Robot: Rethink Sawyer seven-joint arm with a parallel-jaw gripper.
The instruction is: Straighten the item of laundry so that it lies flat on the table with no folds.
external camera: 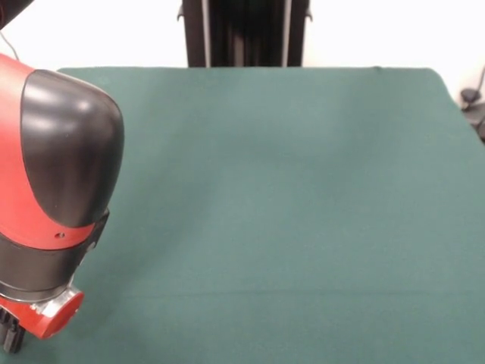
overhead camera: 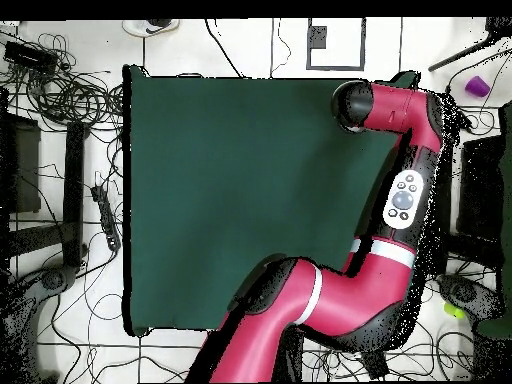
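Arm (overhead camera: 400,200) reaches over the green table (external camera: 288,189) corner; fingers' state cannot be told.

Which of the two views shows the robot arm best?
The overhead view: the arm shows there almost whole, bending from the picture's bottom up to the table's far right corner. The front view shows only one large red and black segment at the left edge. No towel appears in either view.
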